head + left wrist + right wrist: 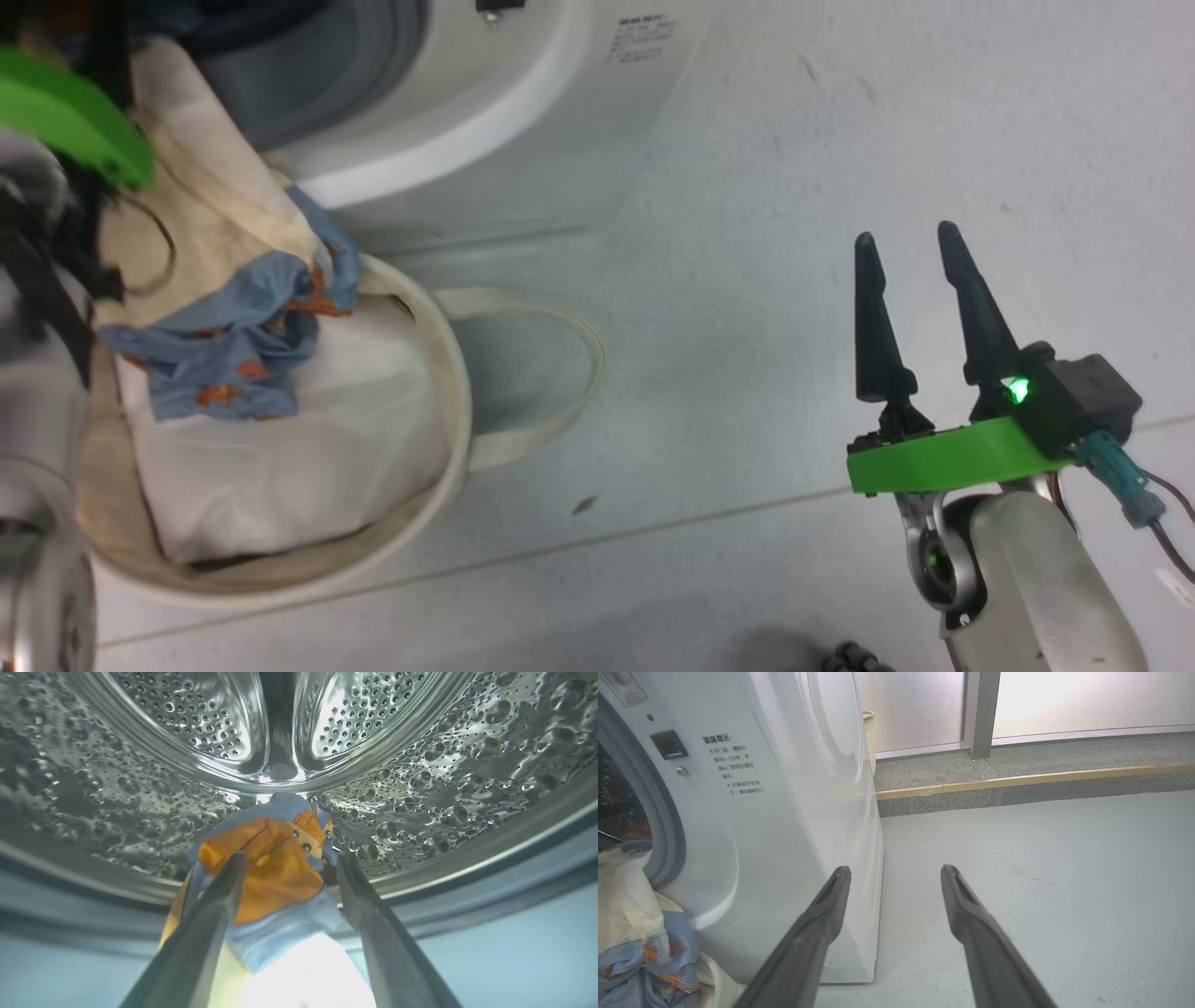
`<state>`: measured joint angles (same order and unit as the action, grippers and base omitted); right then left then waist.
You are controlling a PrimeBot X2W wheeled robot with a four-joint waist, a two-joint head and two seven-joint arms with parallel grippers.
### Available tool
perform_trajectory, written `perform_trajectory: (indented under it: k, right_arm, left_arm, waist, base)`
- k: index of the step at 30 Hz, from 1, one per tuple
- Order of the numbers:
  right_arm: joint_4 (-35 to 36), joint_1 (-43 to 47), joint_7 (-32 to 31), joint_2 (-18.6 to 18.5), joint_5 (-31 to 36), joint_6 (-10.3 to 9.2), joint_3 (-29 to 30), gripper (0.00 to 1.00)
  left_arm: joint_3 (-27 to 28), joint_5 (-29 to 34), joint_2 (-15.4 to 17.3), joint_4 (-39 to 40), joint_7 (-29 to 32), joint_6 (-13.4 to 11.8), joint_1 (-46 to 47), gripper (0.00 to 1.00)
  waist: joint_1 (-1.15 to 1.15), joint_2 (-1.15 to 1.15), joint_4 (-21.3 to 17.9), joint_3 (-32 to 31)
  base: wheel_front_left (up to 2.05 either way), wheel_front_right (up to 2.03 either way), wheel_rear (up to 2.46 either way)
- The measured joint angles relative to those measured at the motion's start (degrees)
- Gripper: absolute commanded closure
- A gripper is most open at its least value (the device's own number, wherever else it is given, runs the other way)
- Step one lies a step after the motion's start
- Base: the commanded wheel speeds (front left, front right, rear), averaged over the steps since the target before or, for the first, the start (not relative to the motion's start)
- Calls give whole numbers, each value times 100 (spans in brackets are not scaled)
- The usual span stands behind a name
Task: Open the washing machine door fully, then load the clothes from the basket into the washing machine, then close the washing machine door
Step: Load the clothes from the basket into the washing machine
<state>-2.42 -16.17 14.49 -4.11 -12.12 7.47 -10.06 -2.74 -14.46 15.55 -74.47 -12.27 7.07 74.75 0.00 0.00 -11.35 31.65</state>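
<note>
Straddling clothes point(275, 872) in the drum point(420, 788), left pincer point(289, 857) gapes; basket point(450, 373) holds more; right pincer point(906, 233) spread, empty

Left gripper point(287, 858): fingers spread wide, reaching far. Right gripper point(906, 238): near right, fingers parted, tips pointing far, idle in the air. Right forearm point(1036, 579) pale, angled up from the near edge.

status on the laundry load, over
left gripper open at drum, garment between fingers. right gripper open, idle. more clothes draped over basket rim. nothing blocking.
</note>
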Motion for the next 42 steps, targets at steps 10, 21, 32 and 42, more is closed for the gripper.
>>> perform_trajectory:
  k: [10,21,32,42]
  right_arm:
    - [-520,-31,7,-257,-368,0,-231,0]
    - [-813,113,7,-521,-692,0,-349,0]
    - [-910,625,7,-666,-888,0,-244,0]
    - [-905,735,7,-704,-924,0,-152,0]
  left_arm:
    - [67,-226,-364,1176,-205,9,-1566,0]
    - [-250,-402,-547,3023,-205,9,-3779,0]
    - [9,-579,-424,4366,-205,10,-5253,0]
    - [149,-576,-435,4697,-205,10,-5706,0]
  waist:
    - [-1,0,440,-937]
    - [-1,0,992,-1897]
    - [-1,0,1310,-2670]
    - [0,0,1506,-2898]
  base:
    - [0,0,0]
    - [0,0,0]
    - [0,0,0]
    - [0,0,0]
